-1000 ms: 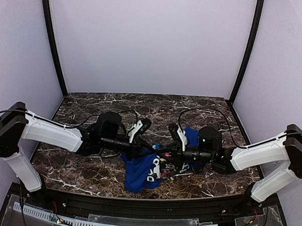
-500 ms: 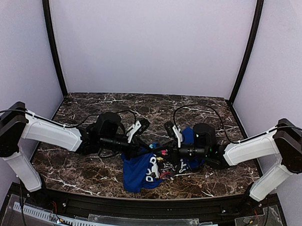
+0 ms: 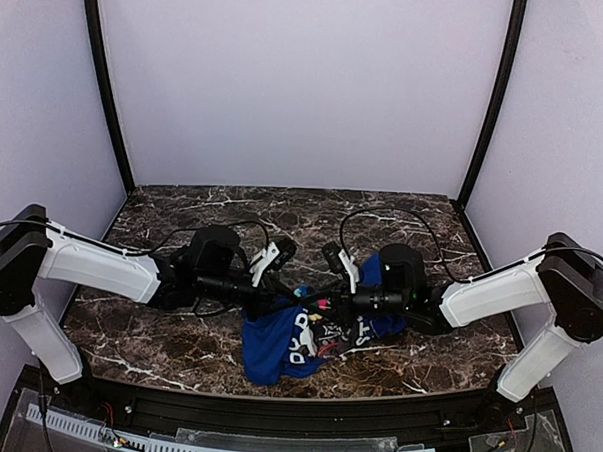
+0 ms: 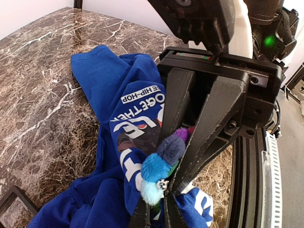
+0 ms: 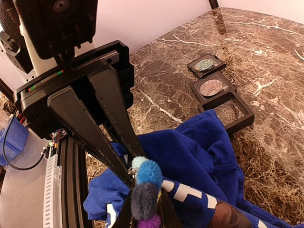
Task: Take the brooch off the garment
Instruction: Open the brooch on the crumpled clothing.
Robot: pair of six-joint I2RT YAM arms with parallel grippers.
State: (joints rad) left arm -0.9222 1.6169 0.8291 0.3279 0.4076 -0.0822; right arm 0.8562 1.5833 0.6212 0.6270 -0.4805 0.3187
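The brooch (image 4: 161, 164) is a small string of fuzzy pom-poms in pale blue, blue, navy and purple, pinned on the blue printed garment (image 4: 109, 80). In the top view both grippers meet tip to tip over the bunched garment (image 3: 271, 345), with the brooch (image 3: 313, 304) between them. My right gripper (image 5: 145, 199) is shut on the brooch (image 5: 147, 183), its navy and purple balls between the fingers. My left gripper (image 4: 159, 197) is shut on the cloth right at the brooch's pale end, beside a small metal clasp (image 4: 163, 184). Which of the two it grips is hard to tell.
Three small dark square trays (image 5: 212, 87) sit in a row on the marble table (image 5: 266, 42) beyond the garment (image 5: 204, 152). A tray corner (image 4: 12, 204) shows at the left wrist view's lower left. The table's front rail (image 3: 273, 415) is close below the garment.
My right arm has pushed left and slightly away, closing on the left gripper. The meeting point and the brooch have shifted a little left and up, and the garment has bunched more.
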